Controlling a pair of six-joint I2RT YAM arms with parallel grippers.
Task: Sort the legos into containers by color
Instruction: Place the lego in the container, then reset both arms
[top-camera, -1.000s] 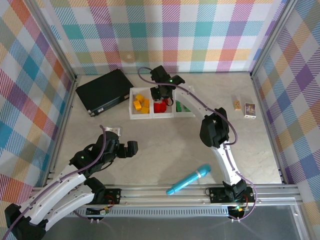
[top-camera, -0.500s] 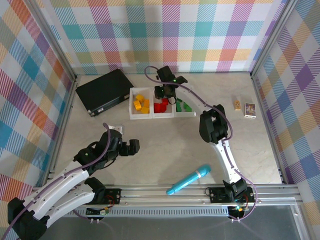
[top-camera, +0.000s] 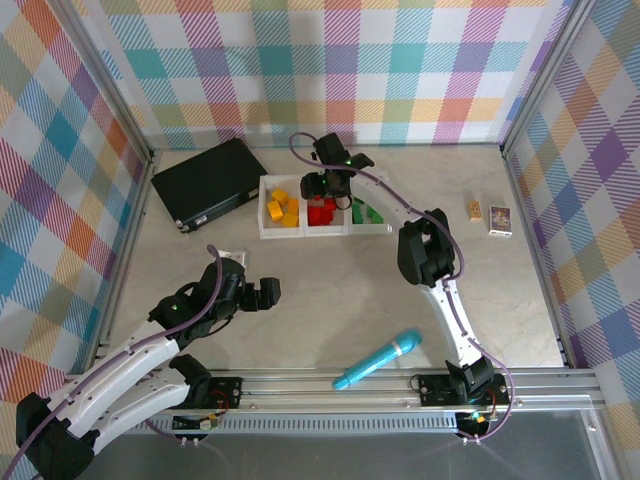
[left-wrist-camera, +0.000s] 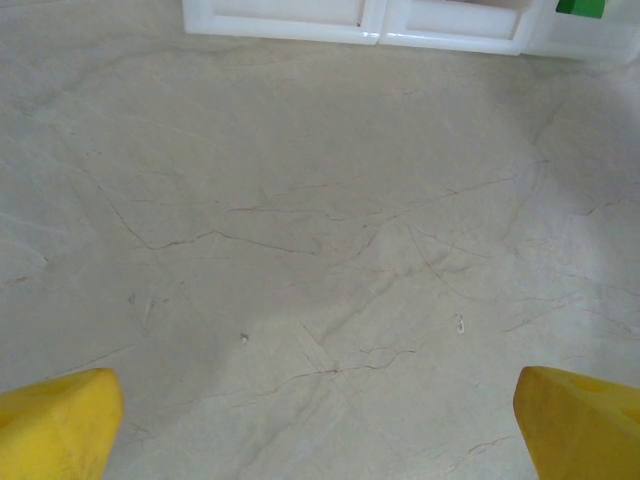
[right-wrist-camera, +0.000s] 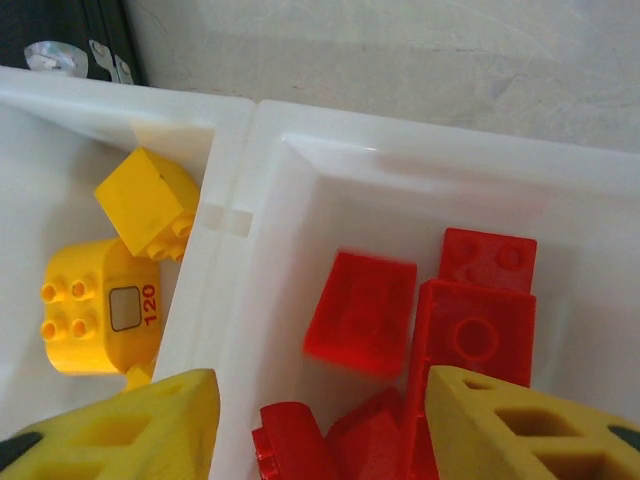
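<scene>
Though blurred, red lego (slightly askew)

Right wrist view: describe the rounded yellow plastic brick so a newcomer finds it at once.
On the pale table, find the white plastic tray and its left compartment of yellow bricks. The rounded yellow brick has four studs and a panel printed 120; its yellow neighbour is plain and boxy.
</scene>
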